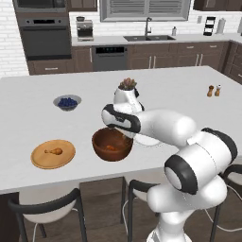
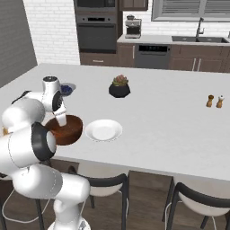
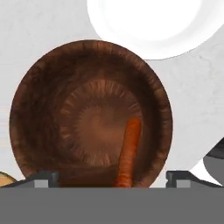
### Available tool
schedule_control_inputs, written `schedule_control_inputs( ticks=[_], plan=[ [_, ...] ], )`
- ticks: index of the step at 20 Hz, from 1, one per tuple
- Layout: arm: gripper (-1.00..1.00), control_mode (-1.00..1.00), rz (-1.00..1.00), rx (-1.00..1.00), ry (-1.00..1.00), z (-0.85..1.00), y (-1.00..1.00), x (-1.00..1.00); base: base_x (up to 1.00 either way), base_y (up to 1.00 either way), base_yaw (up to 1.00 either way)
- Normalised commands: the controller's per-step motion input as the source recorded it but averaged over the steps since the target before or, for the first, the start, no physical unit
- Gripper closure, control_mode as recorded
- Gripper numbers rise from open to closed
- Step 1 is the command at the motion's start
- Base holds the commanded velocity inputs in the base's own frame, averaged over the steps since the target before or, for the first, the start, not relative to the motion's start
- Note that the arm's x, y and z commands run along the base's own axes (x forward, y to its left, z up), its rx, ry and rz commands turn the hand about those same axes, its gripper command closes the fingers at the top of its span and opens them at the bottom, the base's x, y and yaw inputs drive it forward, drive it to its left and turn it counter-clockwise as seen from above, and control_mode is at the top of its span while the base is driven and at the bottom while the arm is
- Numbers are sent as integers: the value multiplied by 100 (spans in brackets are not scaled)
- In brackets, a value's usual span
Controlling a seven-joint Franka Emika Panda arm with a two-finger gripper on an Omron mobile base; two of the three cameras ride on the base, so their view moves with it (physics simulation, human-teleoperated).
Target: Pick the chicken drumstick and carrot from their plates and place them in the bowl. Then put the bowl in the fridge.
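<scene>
The dark wooden bowl [image 1: 101, 150] [image 2: 74, 131] [image 3: 39, 109] stands near the counter's front edge. The orange carrot [image 1: 111, 147] [image 3: 128, 151] lies inside it. My gripper [image 1: 125, 136] [image 2: 60, 120] [image 3: 112, 179] hangs just above the bowl, open, its fingertips [image 3: 41, 178] wide apart on either side of the carrot. The drumstick [image 1: 54, 151] lies on the tan wooden plate [image 1: 40, 161] to the bowl's left. The glossy white plate [image 2: 103, 130] [image 3: 148, 26] sits bare on the bowl's right, partly behind my arm in the left base view. The fridge is out of view.
A small grey bowl of blueberries [image 1: 67, 102] and a black plant pot [image 1: 127, 86] [image 2: 119, 88] stand farther back. Salt and pepper shakers [image 1: 213, 90] [image 2: 214, 101] are at the far right. Stools [image 1: 47, 208] line the counter's near edge.
</scene>
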Motion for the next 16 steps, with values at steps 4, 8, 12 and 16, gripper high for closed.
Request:
schedule_control_inputs(
  ticks=[4, 8, 12, 16],
  plan=[
    [-100, -100, 3, 0, 0, 83, 72, -79, 0, 0, 0],
    [-100, -100, 12, 0, 0, 19, 99, -100, 0, 0, 0],
    [-100, -100, 30, -1, 0, 0, 99, -85, 0, 0, 0],
    [-100, -100, 48, 0, 0, 1, 62, -15, 0, 0, 0]
  ],
)
